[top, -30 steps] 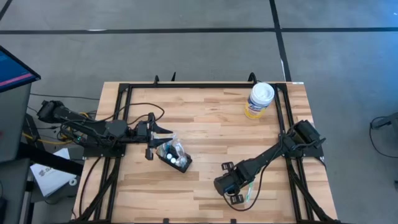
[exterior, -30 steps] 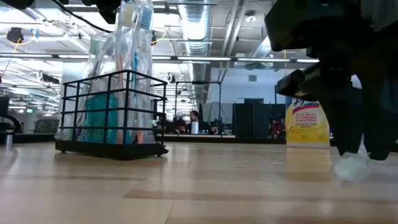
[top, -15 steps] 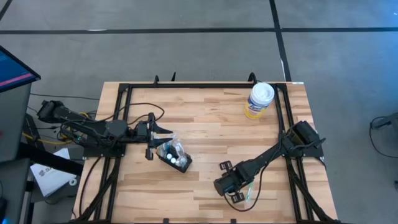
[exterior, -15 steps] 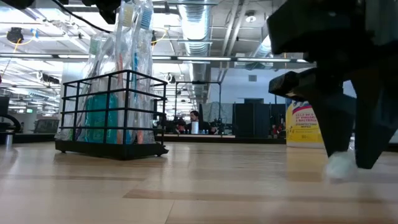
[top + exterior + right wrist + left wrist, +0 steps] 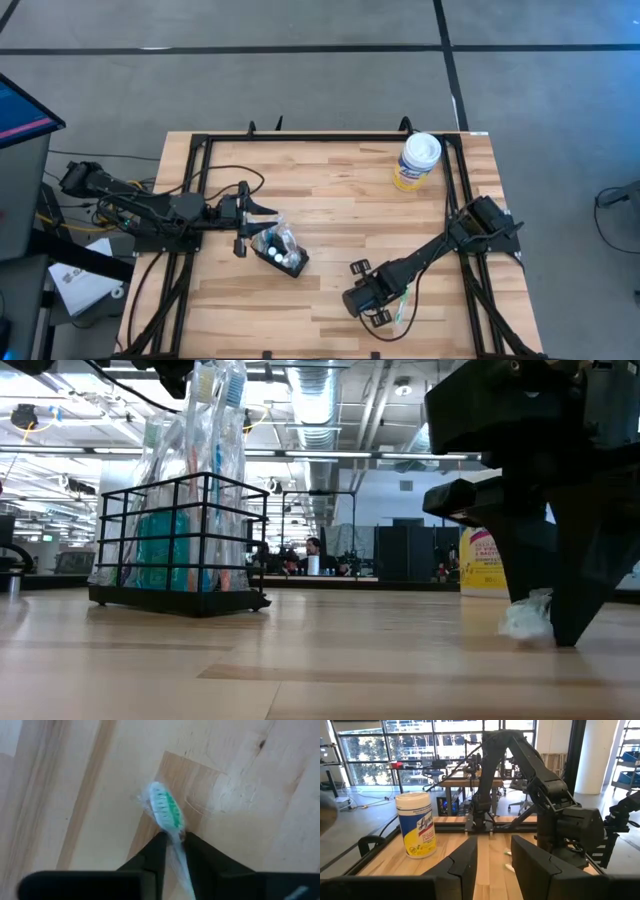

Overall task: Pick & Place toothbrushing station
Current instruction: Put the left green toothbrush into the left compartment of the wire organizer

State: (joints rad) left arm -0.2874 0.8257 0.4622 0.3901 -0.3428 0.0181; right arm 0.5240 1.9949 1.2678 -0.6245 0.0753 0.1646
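Note:
The toothbrushing station is a small black wire basket [image 5: 281,249] standing on the table's left half, with several plastic-wrapped toothbrushes upright in it; it also shows in the low view [image 5: 180,545]. My left gripper [image 5: 246,216] is open and empty just left of it. My right gripper [image 5: 353,297] is low over the table's near right part, closing on a plastic-wrapped toothbrush [image 5: 167,810] with green and white bristles. Its head shows in the low view [image 5: 525,618] at table height. My right gripper is closing around the toothbrush's neck [image 5: 174,833], just behind the bristle head, between its two fingers. The fingers slant down from above. The head sticks out past the fingertips, close over the wood; I cannot tell whether it touches. The handle [image 5: 400,306] trails back toward the right.
A yellow wipes canister with a white lid [image 5: 417,161] stands at the far right. A black frame [image 5: 300,138] runs around the table's edges. Bare wood lies between the basket and my right gripper.
My right gripper has moved a little toward the table's left edge with the toothbrush still between its fingers; the wrapped head has travelled with it, staying low over the wood.

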